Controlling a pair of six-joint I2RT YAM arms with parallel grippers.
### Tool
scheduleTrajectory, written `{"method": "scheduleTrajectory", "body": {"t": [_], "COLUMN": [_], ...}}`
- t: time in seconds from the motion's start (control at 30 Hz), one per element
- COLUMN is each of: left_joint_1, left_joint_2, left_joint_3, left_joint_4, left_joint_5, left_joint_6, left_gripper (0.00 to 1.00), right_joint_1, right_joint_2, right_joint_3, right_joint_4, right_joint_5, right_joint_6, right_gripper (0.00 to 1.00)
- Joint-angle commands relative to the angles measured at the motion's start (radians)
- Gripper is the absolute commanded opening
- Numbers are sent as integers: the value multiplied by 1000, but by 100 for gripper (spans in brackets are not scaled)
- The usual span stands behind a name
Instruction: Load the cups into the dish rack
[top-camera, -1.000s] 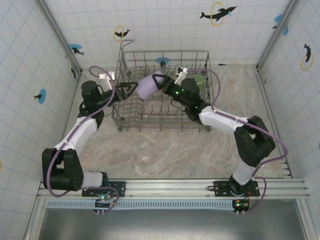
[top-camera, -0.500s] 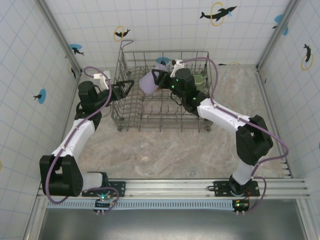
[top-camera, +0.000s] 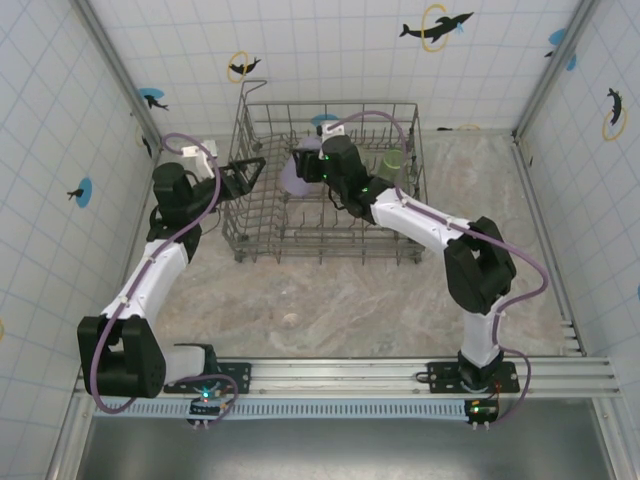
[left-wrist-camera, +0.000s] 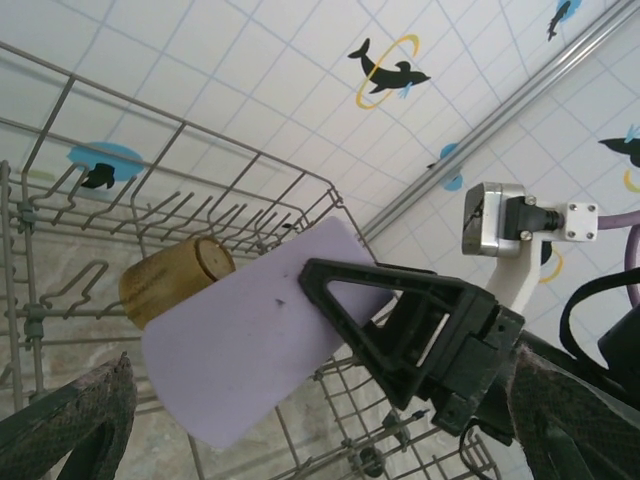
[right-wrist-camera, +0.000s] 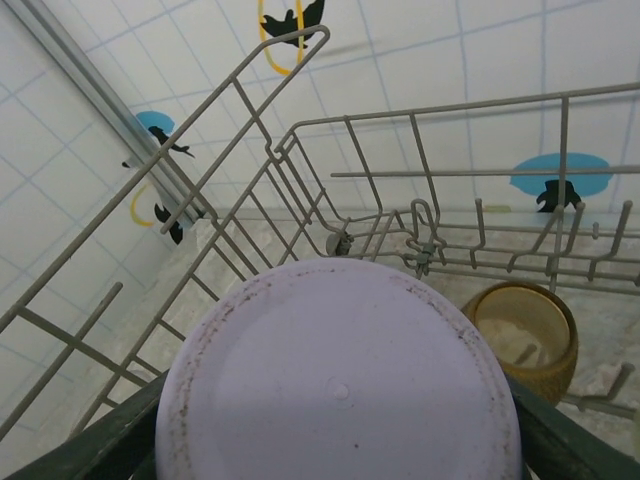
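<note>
Lavender matte plastic cup, a tapered tumbler, is clamped in the right gripper above the far-left part of the grey wire rack. Right jaws are part-closed on its narrow base end. On the right wrist view the flat round base faces the lens, scuffed at the rim, with a small mould dot at centre. On the left wrist view the cup tilts: its long axis runs from the gripped base down to the wider end, which points toward the left arm. Left gripper has its jaws wide and empty at the rack's left wall, apart from the cup.

Versus a second ago, the right arm reaches further left and back, the cup sits slightly farther back, and the left gripper has backed off from it.

Amber ribbed cup lies on its side among the thin upright tines, its base toward the right wrist camera. Pale green cup sits in the far-right part of the rack. Marbled tabletop is under the rack.
</note>
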Motion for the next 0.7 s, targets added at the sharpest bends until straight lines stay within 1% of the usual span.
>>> {"method": "scheduleTrajectory", "body": {"t": [0.0,0.27,0.3,0.4,0.5,0.67], "left_joint_1": [11,11,10,11,10,11], "left_joint_2": [8,27,29,29,25,30], "left_joint_3": [-7,-14,-19,-35,-37,-38], "left_joint_4": [67,138,160,198,200,200], "left_joint_5": [44,116,131,135,132,133], "left_joint_6": [-40,-86,-98,-122,-116,-119], "left_gripper": [98,98,98,98,98,98], "right_joint_1": [22,52,55,64,64,63], "right_joint_2": [36,97,104,121,139,166], "right_joint_3": [91,156,161,176,180,187], "right_joint_4": [-34,-60,-93,-105,-112,-103], "right_joint_5": [52,135,150,185,203,192], "right_joint_6": [-84,-183,-193,-218,-226,-236], "right_gripper": [42,42,42,42,43,43]}}
